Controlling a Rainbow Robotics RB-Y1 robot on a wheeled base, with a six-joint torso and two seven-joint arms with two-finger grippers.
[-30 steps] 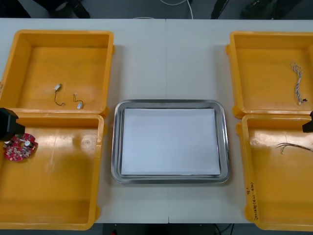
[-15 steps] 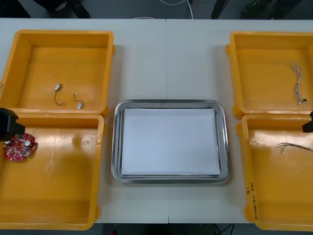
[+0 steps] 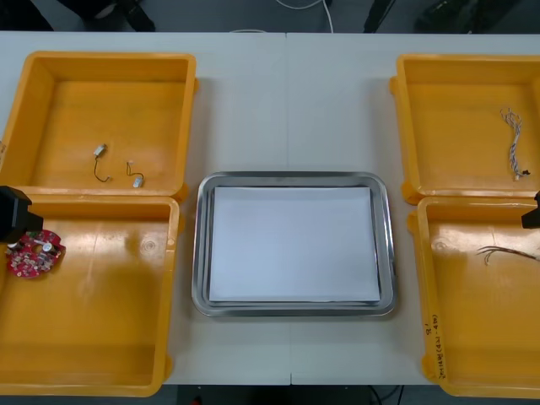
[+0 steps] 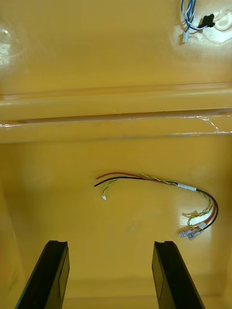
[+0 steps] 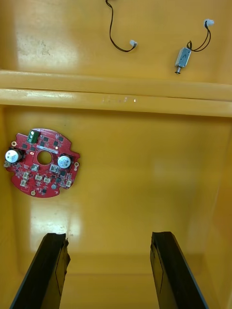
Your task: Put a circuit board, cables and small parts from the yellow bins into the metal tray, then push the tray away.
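Nothing has moved since the earlier frames; both my arms hold position.

1. My left gripper (image 5: pixel 108 236): fingers apart, gripping nothing, poised over the near left yellow bin (image 3: pixel 93 337). The round red circuit board (image 5: pixel 42 169) lies flat on that bin's floor ahead of my fingers, close to the bin's left wall and clear of both fingers. Beyond the dividing walls, the small metal parts (image 5: pixel 182 58) on black leads rest in the far left yellow bin (image 3: pixel 110 84).
2. My right gripper (image 4: pixel 111 244): fingers apart, gripping nothing, over the near right yellow bin (image 3: pixel 481 337). The red and yellow cable (image 4: pixel 159 182) lies on its floor ahead of my fingers. The blue and white cable (image 4: pixel 189 14) lies in the far right yellow bin (image 3: pixel 456 110).
3. The metal tray (image 3: pixel 200 245), white inside, sits between the bin pairs.
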